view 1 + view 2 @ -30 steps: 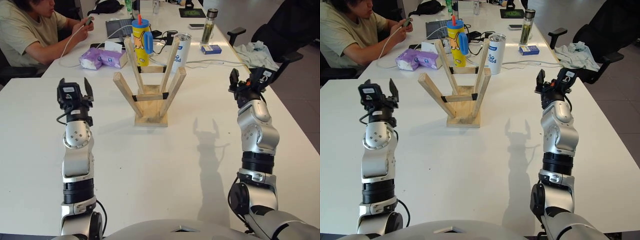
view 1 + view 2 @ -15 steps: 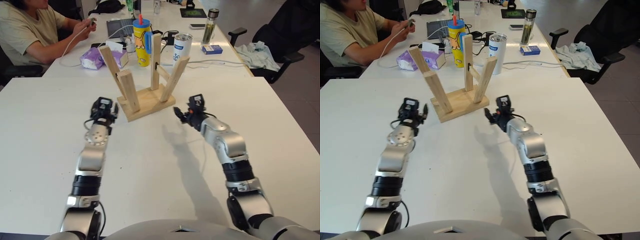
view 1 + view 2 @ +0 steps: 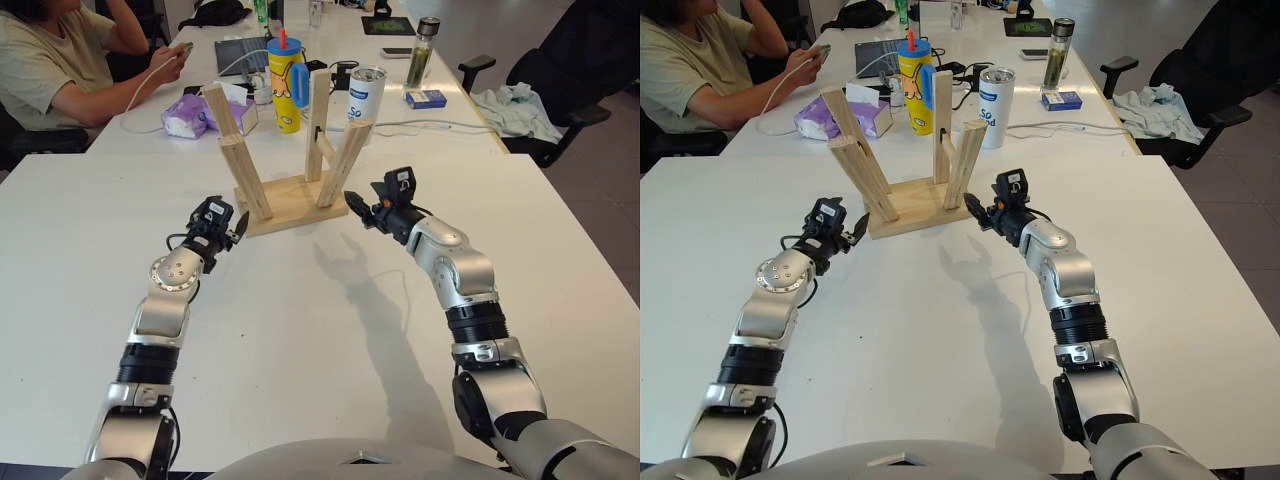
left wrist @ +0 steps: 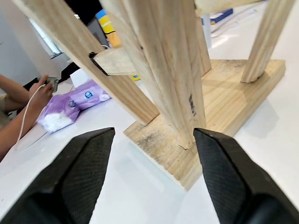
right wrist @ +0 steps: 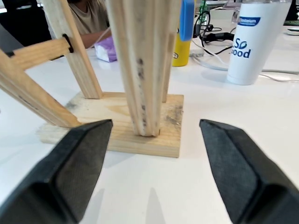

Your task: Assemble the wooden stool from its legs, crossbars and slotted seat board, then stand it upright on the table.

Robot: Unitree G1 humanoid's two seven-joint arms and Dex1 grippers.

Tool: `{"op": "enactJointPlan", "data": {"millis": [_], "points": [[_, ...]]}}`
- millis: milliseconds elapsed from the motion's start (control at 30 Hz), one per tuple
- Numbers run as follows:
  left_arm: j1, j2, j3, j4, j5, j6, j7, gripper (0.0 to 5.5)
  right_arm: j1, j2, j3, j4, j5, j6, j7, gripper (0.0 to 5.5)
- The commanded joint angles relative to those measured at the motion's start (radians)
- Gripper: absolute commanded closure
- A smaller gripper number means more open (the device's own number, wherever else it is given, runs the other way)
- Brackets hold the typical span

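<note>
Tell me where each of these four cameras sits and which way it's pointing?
Left eye view: on the head, looking forward and down at the upturned stool; arms, left pincer, right pincer show.
Right eye view: beside it, same scene.
Left wrist view: on left wrist, facing the stool between its open fingers.
Right wrist view: on right wrist, facing the stool's other end, likewise.

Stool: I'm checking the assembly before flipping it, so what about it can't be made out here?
Seat board face on the table: every view, hidden by the board itself.
Leg ends: both wrist views, cut off by the frame edge.
Crossbar joints: eye views, too small to judge.
</note>
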Motion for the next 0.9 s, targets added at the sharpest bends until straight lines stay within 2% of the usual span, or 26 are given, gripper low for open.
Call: {"op": "enactJointPlan", "data": {"millis": [33, 233, 433, 600, 900], "points": [[-0.111, 0.035, 0.012, 0.199, -0.049, -0.116, -0.113, 2.31, 0.004, 0.01, 0.008, 0.031, -0.011, -0.019, 0.023, 2.02], [-0.272, 0.032, 0.033, 0.506, -0.118, -0.224, -0.275, 1.43, 0.0, 0.02, 0.016, 0.057, -0.014, -0.026, 0.055, 2.0], [-0.403, 0.017, 0.049, 0.744, -0.161, -0.271, -0.441, 1.43, -0.012, 0.024, 0.021, 0.082, -0.018, -0.027, 0.078, 2.0], [-0.475, 0.015, 0.05, 0.882, -0.146, -0.308, -0.479, 1.43, -0.028, 0.03, 0.033, 0.115, -0.029, -0.041, 0.089, 2.0], [-0.513, -0.001, 0.045, 0.969, -0.123, -0.363, -0.507, 2.82, -0.037, 0.028, 0.026, 0.152, -0.048, -0.061, 0.104, 2.0]]}}
